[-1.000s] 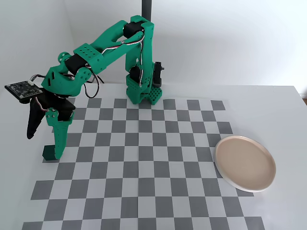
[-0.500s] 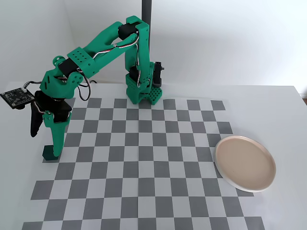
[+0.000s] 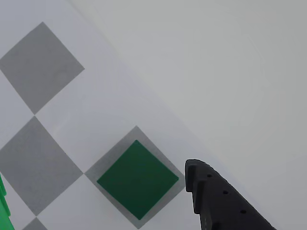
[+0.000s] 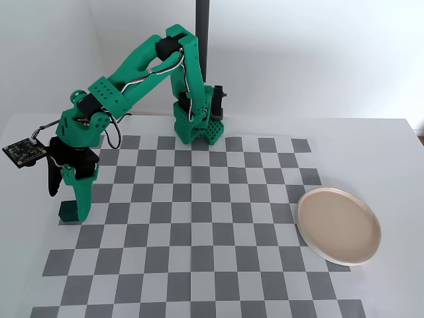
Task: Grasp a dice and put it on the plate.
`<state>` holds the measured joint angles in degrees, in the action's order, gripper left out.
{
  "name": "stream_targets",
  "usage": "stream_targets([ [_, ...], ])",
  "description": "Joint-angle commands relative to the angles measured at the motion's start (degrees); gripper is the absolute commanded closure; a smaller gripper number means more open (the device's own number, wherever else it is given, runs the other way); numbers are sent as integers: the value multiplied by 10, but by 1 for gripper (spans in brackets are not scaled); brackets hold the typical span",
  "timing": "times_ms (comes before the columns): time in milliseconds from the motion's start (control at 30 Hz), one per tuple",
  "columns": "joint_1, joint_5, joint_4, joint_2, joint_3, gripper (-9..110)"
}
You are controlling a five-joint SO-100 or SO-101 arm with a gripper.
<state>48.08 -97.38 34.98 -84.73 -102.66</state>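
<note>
Gripper jaws stand wide apart, empty, lower than half a second ago and now above the dice at the checkerboard's nine o'clock edge. Plate sits unmoved at three o'clock, well apart.

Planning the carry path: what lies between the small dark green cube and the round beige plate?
Only bare checkered mat lies between the dark green cube and the beige plate, as the fixed view shows.
</note>
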Motion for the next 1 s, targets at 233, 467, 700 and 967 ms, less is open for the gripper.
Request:
stream_targets([
  [233,11,-1,-30,16,67,63],
  [467,11,-6,-43,46,67,63],
  [700,7,-18,-60,69,67,63],
  [967,-1,-25,-60,86,67,63],
])
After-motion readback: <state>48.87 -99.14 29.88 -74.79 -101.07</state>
